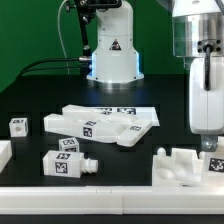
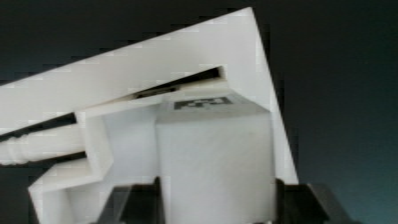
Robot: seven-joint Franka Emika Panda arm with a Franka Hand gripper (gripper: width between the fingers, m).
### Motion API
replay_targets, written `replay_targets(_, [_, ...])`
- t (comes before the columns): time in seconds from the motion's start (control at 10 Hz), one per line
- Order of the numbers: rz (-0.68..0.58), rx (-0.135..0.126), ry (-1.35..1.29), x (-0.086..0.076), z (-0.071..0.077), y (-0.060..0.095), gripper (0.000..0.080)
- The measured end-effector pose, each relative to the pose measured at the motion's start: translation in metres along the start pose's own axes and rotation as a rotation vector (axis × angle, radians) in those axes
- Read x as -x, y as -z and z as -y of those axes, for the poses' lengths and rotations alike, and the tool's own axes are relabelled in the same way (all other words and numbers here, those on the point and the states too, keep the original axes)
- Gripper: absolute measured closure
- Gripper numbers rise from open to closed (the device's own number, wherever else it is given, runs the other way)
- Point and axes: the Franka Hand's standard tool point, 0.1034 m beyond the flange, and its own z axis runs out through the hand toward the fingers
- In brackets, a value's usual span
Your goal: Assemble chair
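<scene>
Parts of the chair lie spread on the black table [image 1: 150, 145] in the exterior view. Near the middle we see flat slabs [image 1: 105, 124] overlapping one another, with square tags on them. Towards the exterior view's left a small cube [image 1: 18, 126] sits apart. Nearer the camera a blocky piece [image 1: 68, 162] with a short peg at its side has another small cube right behind it. Behind them rises the robot base [image 1: 112, 50]. At the exterior view's right the gripper [image 1: 210, 150] is down at the end of a notched part [image 1: 178, 163], close to the table's front edge. From this side we cannot tell how the jaws stand.

In the wrist view the gripper [image 2: 210, 208] looks down on the notched part [image 2: 214, 160]. Its two dark fingers [image 2: 128, 205] stand partly apart, one on each side of a white block of that part. The block fills the gap from one finger to the other, so we read it as gripped. A tag [image 2: 205, 102] sits just beyond the block, and a broad angled slab [image 2: 160, 60] of the same white plastic spreads behind it.
</scene>
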Motion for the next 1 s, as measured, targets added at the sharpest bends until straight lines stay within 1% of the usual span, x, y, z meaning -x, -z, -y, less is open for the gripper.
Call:
replay_targets(0.1, [0.000, 0.001, 0.009, 0.000, -0.001, -0.001, 0.0406])
replay_targets(0.2, [0.000, 0.001, 0.014, 0.001, -0.001, -0.001, 0.0406])
replay_targets(0.3, [0.001, 0.000, 0.030, 0.002, -0.001, 0.000, 0.0218])
replay_targets(0.4, [0.010, -0.006, 0.075, -0.001, -0.001, 0.006, 0.0169])
replay_targets(0.5, [0.023, -0.013, 0.115, -0.007, 0.000, 0.016, 0.0169])
replay_targets(0.6, [0.035, -0.025, 0.132, -0.014, 0.002, 0.027, 0.0152])
replay_targets(1.0, [0.032, -0.019, 0.139, -0.012, -0.001, 0.023, 0.0151])
